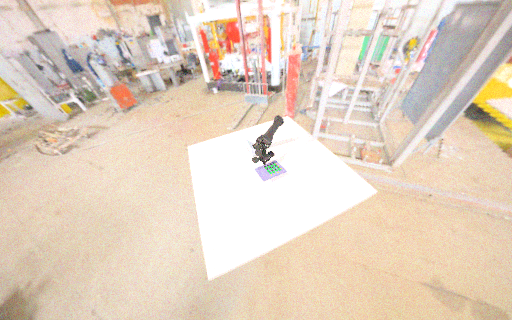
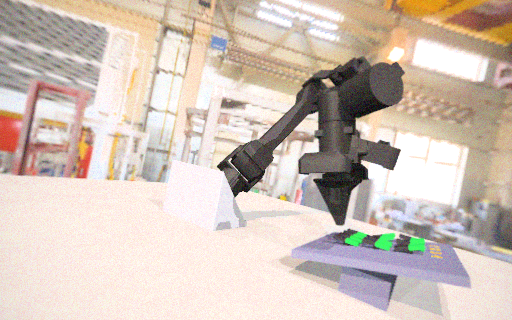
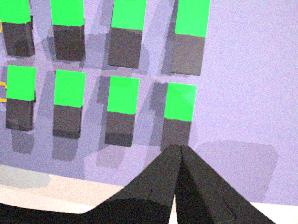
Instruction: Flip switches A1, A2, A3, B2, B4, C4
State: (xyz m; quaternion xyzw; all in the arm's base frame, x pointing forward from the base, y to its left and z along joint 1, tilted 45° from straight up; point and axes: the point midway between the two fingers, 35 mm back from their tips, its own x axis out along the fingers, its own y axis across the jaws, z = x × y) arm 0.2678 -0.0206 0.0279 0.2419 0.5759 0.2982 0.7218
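Gripper (image 1: 265,164) (image 2: 340,223) (image 3: 177,155) shut on nothing, tips above the near edge of the panel (image 1: 262,174) (image 2: 435,267) (image 3: 250,100), by C4 (image 3: 180,102); I'd guess C4's the last one left, but can't confirm A/B flips from here, & final lift's tbd

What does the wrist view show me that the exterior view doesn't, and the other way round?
Only wrist: the switches seen from above, with the bottom row's four laid out separately, and bare panel beyond the right-hand column.

Only exterior: the arm from its lower joints to the wrist, the white wedge-shaped block, and the support beneath the panel.

Both: the shut gripper, green-and-dark switches, and the lavender panel with some yellow print.
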